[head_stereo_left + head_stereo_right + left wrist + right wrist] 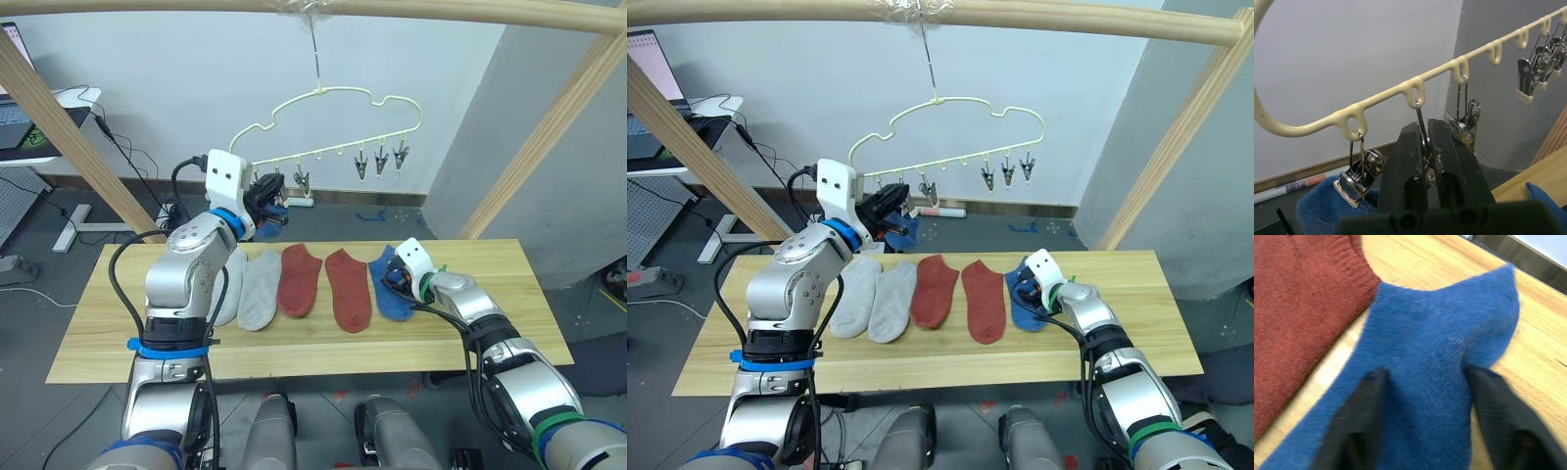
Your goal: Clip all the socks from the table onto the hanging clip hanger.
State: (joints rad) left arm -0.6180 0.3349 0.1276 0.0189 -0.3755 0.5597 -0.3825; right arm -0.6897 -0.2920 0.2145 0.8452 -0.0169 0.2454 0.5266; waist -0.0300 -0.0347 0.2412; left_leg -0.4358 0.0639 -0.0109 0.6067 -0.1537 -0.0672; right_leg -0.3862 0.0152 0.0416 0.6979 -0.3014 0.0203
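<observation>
The pale yellow-green clip hanger (333, 98) hangs from a pole above the table (490, 323). My left gripper (1426, 131) is raised at its left end, shut on the second clip (1419, 110). Beside it, a blue sock (1317, 205) hangs from the first clip (1359, 174). On the table lie two grey socks (260, 289), two rust red socks (349, 287) and another blue sock (389, 294). My right gripper (1422, 382) is open over that sock's cuff, one finger (1359, 416) on each side of a raised fold.
A wooden pole frame (294, 8) spans the top, with slanted legs at both ends of the table. Several free clips (380, 160) hang along the hanger's bar. A white desk with a laptop (20, 117) stands at the far left, with cables on the floor.
</observation>
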